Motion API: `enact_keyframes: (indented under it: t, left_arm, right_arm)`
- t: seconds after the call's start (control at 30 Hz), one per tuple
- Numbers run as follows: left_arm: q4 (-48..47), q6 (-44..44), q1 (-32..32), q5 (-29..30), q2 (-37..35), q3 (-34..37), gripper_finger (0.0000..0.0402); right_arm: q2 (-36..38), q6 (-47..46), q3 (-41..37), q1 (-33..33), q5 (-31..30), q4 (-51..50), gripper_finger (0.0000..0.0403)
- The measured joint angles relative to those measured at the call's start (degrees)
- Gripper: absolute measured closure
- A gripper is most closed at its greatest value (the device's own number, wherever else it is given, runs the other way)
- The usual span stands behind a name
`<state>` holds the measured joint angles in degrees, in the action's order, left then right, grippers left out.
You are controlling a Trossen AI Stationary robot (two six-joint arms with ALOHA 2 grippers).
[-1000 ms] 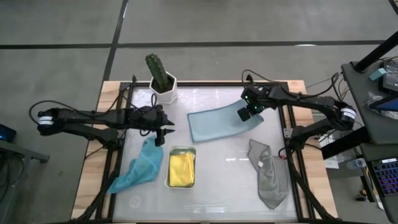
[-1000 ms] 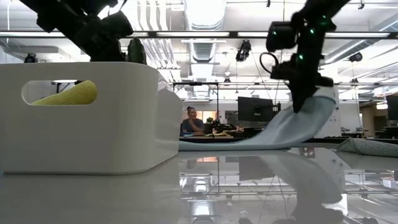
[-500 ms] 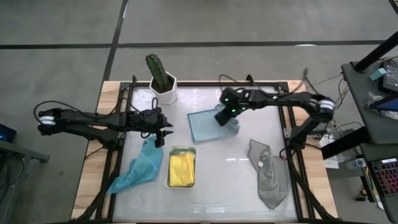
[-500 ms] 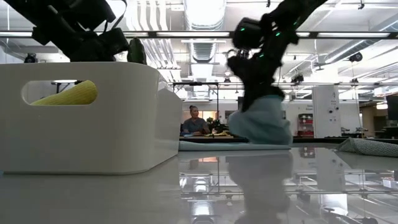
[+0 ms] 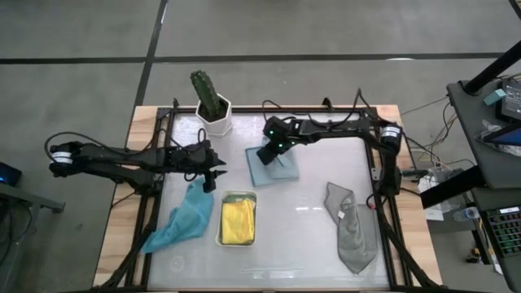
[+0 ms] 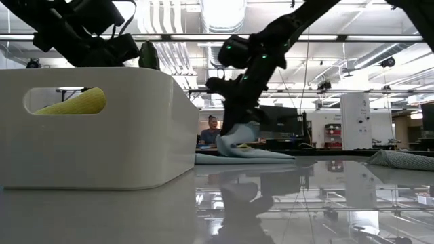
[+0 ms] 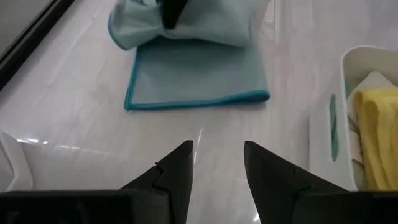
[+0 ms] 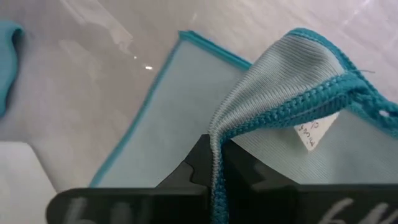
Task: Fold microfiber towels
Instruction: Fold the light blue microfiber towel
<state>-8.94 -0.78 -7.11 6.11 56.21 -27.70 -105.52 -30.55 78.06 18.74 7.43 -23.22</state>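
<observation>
Since the earlier frame our right gripper (image 5: 265, 154) has swept from the upper right toward the centre, dragging the light blue towel (image 5: 273, 165) over onto itself; we see it clamped on the cloth's teal-stitched edge (image 8: 292, 106). A small white tag (image 8: 316, 129) shows handwriting we cannot read. Our left gripper (image 5: 213, 175), slightly lowered at centre left, hangs part open and empty. Below it lies the teal towel (image 5: 183, 218); the yellow towel (image 5: 237, 221) fills the white tray (image 5: 237, 196); the grey towel (image 5: 352, 228) lies lower right.
</observation>
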Motion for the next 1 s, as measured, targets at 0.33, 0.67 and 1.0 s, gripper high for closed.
enact_keyframes:
  t: [0.33,0.67,1.0]
  left_arm:
    - [1.0,0.0,0.0,0.4,0.0,0.0,0.0274]
    - [1.3,0.0,0.0,0.4,0.0,0.0,0.0274]
    - [2.2,-0.2,0.0,0.4,0.0,0.0,0.0274]
  right_arm:
    - [-4.3,0.6,3.7,-1.1,0.3,0.1,0.0392]
    - [-5.9,0.6,3.9,-2.0,0.3,1.5,0.0367]
    - [-5.4,3.2,3.9,-2.2,0.6,2.1,0.0256]
